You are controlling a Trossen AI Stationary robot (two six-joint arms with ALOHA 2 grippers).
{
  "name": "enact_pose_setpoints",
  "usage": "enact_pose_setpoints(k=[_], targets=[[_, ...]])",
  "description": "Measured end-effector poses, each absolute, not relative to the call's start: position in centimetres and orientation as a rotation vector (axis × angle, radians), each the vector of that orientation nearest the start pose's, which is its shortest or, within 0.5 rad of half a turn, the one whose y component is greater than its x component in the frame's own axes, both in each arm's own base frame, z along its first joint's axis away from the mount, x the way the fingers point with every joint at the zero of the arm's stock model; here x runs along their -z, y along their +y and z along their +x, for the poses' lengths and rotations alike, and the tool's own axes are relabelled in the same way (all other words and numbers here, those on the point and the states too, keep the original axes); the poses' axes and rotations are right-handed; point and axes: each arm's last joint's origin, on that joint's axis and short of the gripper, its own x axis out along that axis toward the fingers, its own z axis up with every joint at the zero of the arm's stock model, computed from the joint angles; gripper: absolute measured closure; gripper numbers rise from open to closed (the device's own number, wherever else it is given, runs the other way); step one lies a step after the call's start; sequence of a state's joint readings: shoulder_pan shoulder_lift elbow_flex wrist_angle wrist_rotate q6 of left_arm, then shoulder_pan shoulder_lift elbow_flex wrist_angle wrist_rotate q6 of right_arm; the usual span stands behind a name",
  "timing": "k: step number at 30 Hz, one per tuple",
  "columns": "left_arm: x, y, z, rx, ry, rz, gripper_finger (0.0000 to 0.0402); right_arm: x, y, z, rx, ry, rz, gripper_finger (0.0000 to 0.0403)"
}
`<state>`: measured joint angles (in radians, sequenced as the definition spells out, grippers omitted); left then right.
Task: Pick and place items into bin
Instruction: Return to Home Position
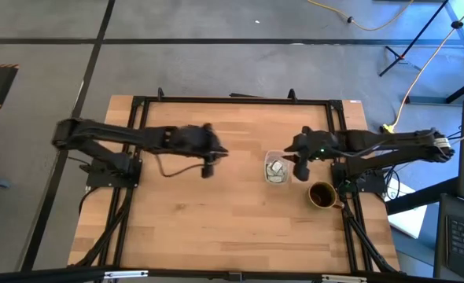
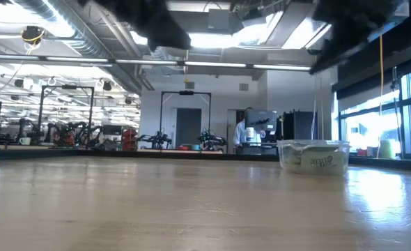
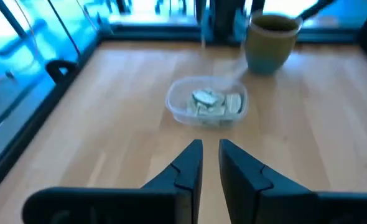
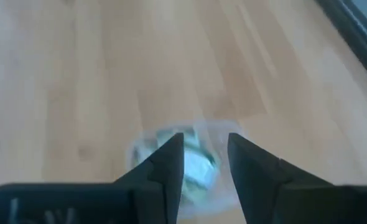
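The right end effector, fingers parted and empty, hovers at three o'clock of the bin, which holds the packets toward the bench's three o'clock. The left end effector, barely parted, hangs at nine o'clock. Packing looks finished: both arms should retreat home, clearing the mug at five o'clock. Packet print is unreadable.

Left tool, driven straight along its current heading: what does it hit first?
Likely the bin holding packets, dead ahead of the left tool; the mug sits beyond, off to one side. The tool is well above the table, so it may pass over the rim.
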<state>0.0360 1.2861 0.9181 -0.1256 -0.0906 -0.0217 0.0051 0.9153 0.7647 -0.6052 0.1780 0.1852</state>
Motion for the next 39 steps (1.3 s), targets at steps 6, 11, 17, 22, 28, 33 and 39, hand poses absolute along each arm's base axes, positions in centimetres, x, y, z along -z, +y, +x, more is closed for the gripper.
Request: enact_pose_setpoints(k=[6, 11, 17, 22, 28, 33, 39], targets=[[-26.6, 1.7, 21.6, -0.185, 0.293, -0.057, 0.0355, -24.8, -0.4, 15.7, 0.252, 0.772, 0.145, 0.0276], [-25.7, 1.8, 17.5, -0.284, 0.163, -0.092, 0.0355, -23.9, -0.4, 14.4, 0.215, 0.558, 0.171, 0.0275], [-25.3, 1.6, 14.4, -0.297, 0.084, -0.127, 0.0354, -23.5, -0.3, 12.3, 0.162, 0.431, 0.198, 0.0276], [-24.1, 1.5, 13.2, -0.284, 0.147, -0.112, 0.0354, -23.4, -0.3, 10.7, 0.131, 0.318, 0.183, 0.0276], [-24.6, 1.3, 12.2, -0.226, 0.099, -0.129, 0.0354, -23.2, -0.2, 8.7, 0.094, 0.197, 0.188, 0.0276], [-25.4, 1.1, 11.0, -0.206, 0.016, -0.118, 0.0353, -22.9, -0.2, 8.0, 0.082, 0.098, 0.178, 0.0276], [-25.0, 1.1, 10.1, -0.192, -0.079, -0.104, 0.0353, -20.9, -0.2, 8.0, 0.081, 0.082, 0.178, 0.0276]])
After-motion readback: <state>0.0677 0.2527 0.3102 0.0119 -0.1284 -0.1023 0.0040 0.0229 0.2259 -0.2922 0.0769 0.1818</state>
